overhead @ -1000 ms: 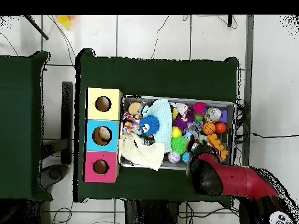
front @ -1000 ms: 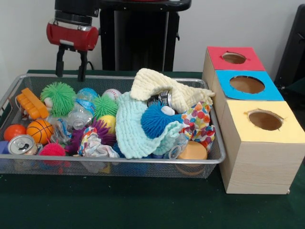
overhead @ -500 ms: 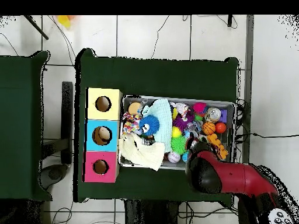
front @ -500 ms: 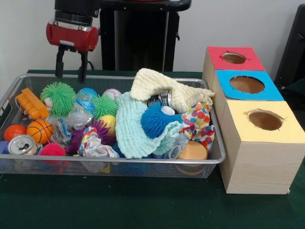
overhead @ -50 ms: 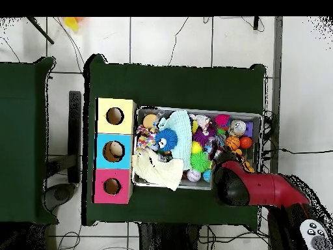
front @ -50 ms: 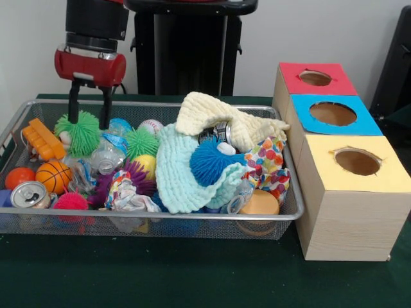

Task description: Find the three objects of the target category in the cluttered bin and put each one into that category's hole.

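My gripper [front @ -50 ms: 88,123] hangs open at the bin's far left corner. Its two black fingers [front @ -50 ms: 72,106] straddle the top of a green spiky ball [front @ -50 ms: 81,136] without closing on it. A smaller green spiky ball [front @ -50 ms: 141,142], a blue spiky ball [front @ -50 ms: 209,160], a pink one [front @ -50 ms: 70,201] and a purple one [front @ -50 ms: 131,173] lie among the clutter in the wire bin [front @ -50 ms: 192,217]. In the overhead view the red arm [overhead @ -50 ms: 253,189] covers the gripper and that corner of the bin [overhead @ -50 ms: 260,117].
Right of the bin stand three boxes with top holes: red [front @ -50 ms: 314,78], blue [front @ -50 ms: 332,114], yellow [front @ -50 ms: 356,162]. The bin also holds a basketball [front @ -50 ms: 52,176], a can [front @ -50 ms: 29,194], an orange block toy [front @ -50 ms: 42,140], a baseball [front @ -50 ms: 151,126], a yellow cloth [front @ -50 ms: 218,119] and a light blue cloth [front @ -50 ms: 176,173].
The gripper has come down from above the bin's far rim and shifted slightly left, so its open fingers now flank the green spiky ball. Nothing in the bin has moved.
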Tool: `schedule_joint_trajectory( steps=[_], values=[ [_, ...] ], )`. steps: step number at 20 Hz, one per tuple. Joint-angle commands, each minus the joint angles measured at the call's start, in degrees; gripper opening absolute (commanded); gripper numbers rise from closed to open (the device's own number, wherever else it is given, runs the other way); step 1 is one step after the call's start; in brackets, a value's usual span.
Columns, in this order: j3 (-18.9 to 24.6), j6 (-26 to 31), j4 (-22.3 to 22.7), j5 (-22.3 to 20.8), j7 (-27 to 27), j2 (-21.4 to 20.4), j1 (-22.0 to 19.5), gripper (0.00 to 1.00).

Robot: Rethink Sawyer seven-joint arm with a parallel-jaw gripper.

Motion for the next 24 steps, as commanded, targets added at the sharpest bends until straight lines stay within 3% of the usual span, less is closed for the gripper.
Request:
schedule_joint_trajectory(
  steps=[1,8,24],
  values=[
    [6.9,3.1,-4.7,-6.6,-9.0,4.8,-4.1,1.00],
    [8.5,1.9,-5.7,-10.9,-9.1,7.6,-7.9,1.00],
    [4.8,-0.9,-4.6,-20.0,-6.4,10.9,-12.7,1.00]
  ],
)
